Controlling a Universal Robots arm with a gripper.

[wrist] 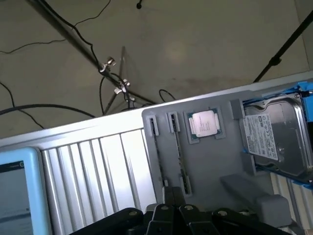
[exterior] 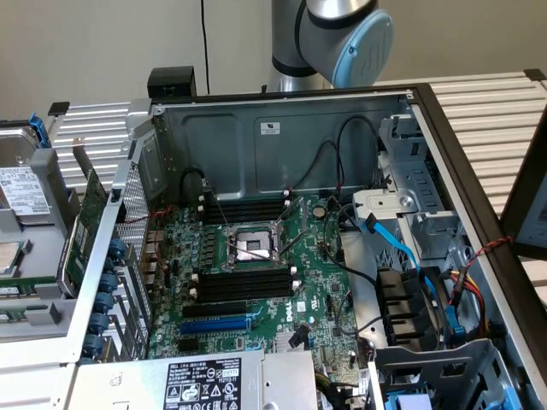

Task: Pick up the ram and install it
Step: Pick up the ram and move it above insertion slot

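Closest to the wrist camera are the black fingers (wrist: 169, 196), pressed together with nothing visibly between them. Their tip hangs over a grey tray (wrist: 230, 166), at the near ends of two narrow slots set side by side. A pale-framed screen (wrist: 14, 196) sits on the slatted bench (wrist: 98, 166). Next to it is the tray, which lies along the bench edge with the floor and its cables beyond.

The ram (wrist: 179, 154) stands on edge in one of those slots and shows as a thin dark strip. Its long axis runs with the bench slats, one end pointing at the fingers and the other at the bench edge. Whether the fingers touch it I cannot tell, nor whether the neighbouring slot holds a second stick. Further along the tray rest a square processor (wrist: 203, 122) and a hard drive (wrist: 276, 134) in a blue carrier.

Seen from across the room, starting at the exterior view's left, a green expansion card (exterior: 85, 218) stands upright just beside the open computer case (exterior: 256, 128), which takes up the middle of the bench. Inside the case lies the motherboard (exterior: 282, 256), with an open processor socket (exterior: 249, 248) between two banks of black memory slots (exterior: 244, 282). Toward the exterior view's right, a blue cable (exterior: 402, 248) curves down past the drive bays. The arm (exterior: 342, 34) rises behind the case's back wall.
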